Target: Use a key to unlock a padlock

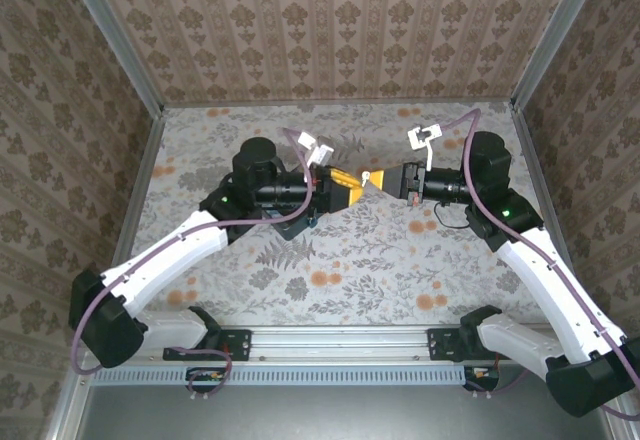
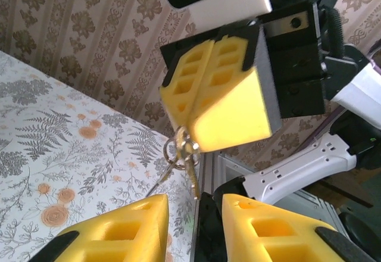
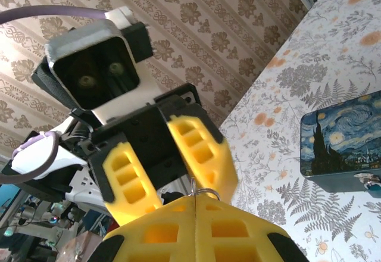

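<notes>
Slippage looms: closed right jaws pinch only the key ring (image 2: 175, 149), keys (image 2: 193, 175) dangling before the parted left jaws. Swinging keys could miss the padlock (image 3: 370, 181), seemingly well below by the painted box (image 3: 339, 137).

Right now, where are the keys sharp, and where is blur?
Left wrist view: the small golden keys on a metal ring are fairly sharp; the left claw's yellow fingers below look soft. Right wrist view: the square starry-night painted box is clear. Top external view: even light.
</notes>
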Robot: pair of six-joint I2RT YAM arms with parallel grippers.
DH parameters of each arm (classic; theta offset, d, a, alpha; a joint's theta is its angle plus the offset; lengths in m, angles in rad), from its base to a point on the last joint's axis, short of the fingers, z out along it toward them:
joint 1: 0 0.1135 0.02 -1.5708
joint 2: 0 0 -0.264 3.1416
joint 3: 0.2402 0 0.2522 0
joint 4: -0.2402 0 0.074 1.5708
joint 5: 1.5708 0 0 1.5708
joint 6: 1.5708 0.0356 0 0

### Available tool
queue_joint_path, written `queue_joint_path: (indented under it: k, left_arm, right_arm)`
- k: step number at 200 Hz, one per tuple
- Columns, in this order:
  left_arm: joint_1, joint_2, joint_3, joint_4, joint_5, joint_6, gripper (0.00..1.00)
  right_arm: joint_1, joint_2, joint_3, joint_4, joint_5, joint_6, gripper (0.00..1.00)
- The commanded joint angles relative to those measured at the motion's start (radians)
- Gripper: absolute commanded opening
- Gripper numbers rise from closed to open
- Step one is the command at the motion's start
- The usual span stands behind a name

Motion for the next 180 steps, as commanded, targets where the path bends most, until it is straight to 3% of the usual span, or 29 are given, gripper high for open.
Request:
queue_joint_path:
  k: [1,96,131,170,180]
  left_arm:
    - [-0.013,0.015,0.033,0.035,0.02,-0.004,0.34]
    - [-0.017,0.045,0.069,0.044,0.027,-0.005,0.3]
    - [-0.02,0.052,0.072,0.041,0.038,-0.006,0.11]
    - [-0.019,0.046,0.086,-0.009,0.032,0.028,0.0]
    - [-0.018,0.044,0.094,-0.044,0.03,0.045,0.0]
  right_arm:
    - [-0.004,-0.024,-0.009,0.035,0.008,0.019,0.0]
    - [-0.004,-0.029,-0.025,0.055,-0.009,0.025,0.0]
    - [-0.004,-0.035,-0.026,0.063,-0.007,0.027,0.0]
    - [-0.008,-0.036,-0.03,0.053,-0.012,0.015,0.0]
    - [-0.013,-0.037,-0.035,0.04,-0.012,0.008,0.08]
